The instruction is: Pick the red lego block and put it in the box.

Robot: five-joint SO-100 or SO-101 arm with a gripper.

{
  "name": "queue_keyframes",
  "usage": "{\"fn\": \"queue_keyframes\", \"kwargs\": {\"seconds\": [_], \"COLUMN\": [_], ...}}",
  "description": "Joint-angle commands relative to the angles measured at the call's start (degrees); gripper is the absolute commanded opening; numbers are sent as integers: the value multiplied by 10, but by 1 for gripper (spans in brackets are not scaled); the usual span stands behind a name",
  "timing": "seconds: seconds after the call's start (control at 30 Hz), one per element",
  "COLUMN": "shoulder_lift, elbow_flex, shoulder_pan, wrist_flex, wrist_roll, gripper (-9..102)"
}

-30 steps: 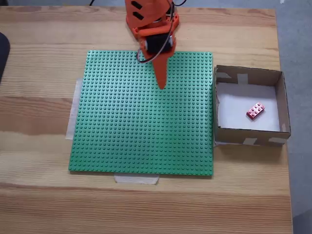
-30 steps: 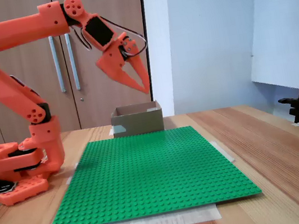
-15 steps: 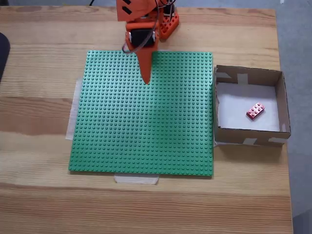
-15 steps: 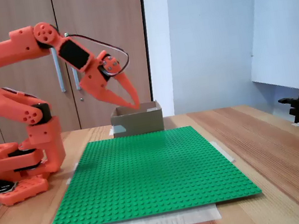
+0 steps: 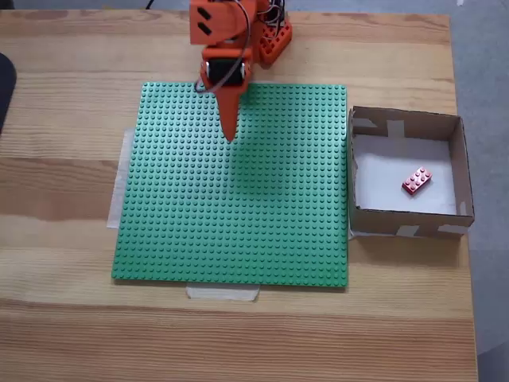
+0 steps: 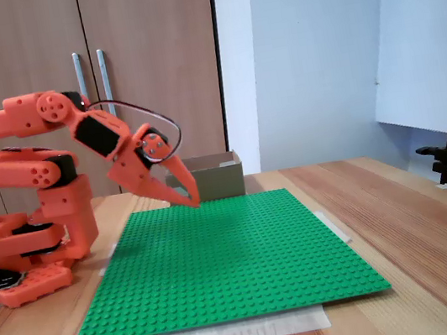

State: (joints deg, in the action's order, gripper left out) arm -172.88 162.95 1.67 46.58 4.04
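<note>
Green baseplate (image 5: 231, 187), nearest you: bare, giving open room. Above its far edge, the gripper (image 5: 229, 135) hangs with fingers clenched on nothing. Beside the baseplate, the box (image 5: 461, 163) already holds the red lego block (image 5: 417, 181); your risk is clipping its cardboard wall.

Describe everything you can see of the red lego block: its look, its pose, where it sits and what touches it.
The small red rectangular plastic lego block shows two rows of studs on top, facing up, in a fixed view. It lies flat but turned diagonally to the walls, on the white inner floor of the square shallow brown cardboard box, right of centre and clear of every wall. Only the floor touches it. The orange gripper is far away over the green studded baseplate.
</note>
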Motion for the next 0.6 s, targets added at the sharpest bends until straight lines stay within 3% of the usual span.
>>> {"fn": "queue_keyframes", "kwargs": {"seconds": [0.0, 0.57], "shoulder_lift": [-6, -107], "elbow_flex": [16, 120], "shoulder_pan": [-6, -5], "wrist_flex": [-17, 16], "wrist_roll": [5, 1], "gripper": [-1, -1]}}
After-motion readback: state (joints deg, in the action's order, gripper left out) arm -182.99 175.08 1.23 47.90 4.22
